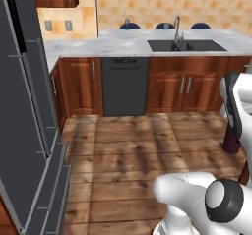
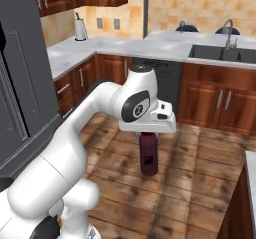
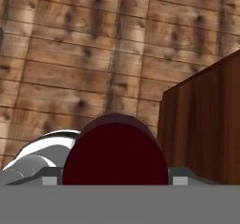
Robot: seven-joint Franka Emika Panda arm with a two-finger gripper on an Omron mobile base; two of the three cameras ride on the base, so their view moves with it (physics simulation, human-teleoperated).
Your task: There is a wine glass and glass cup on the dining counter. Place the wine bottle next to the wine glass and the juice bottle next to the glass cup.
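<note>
The wine bottle (image 2: 148,157), dark with a dark red neck, hangs upright over the wood floor, and my gripper (image 2: 148,134) is shut on its neck. In the left base view the wine bottle (image 1: 231,141) shows at the right edge under the white hand. In the hand view its round dark red top (image 3: 116,153) sits between the fingers, the tips showing on either side. The dining counter (image 1: 118,46), marble with a dark sink (image 1: 186,45) and a steel tap (image 1: 176,28), runs along the far side. The wine glass and glass cup are hard to make out on the counter, and the juice bottle is out of view.
A dark grey fridge (image 1: 24,131) stands at the left. A dishwasher (image 1: 124,86) sits under the counter. A wooden cabinet side (image 3: 206,124) is close beside the bottle. A paper towel roll (image 2: 80,29) stands on the side counter (image 2: 70,53). Blue stool tops (image 1: 129,26) show behind the counter.
</note>
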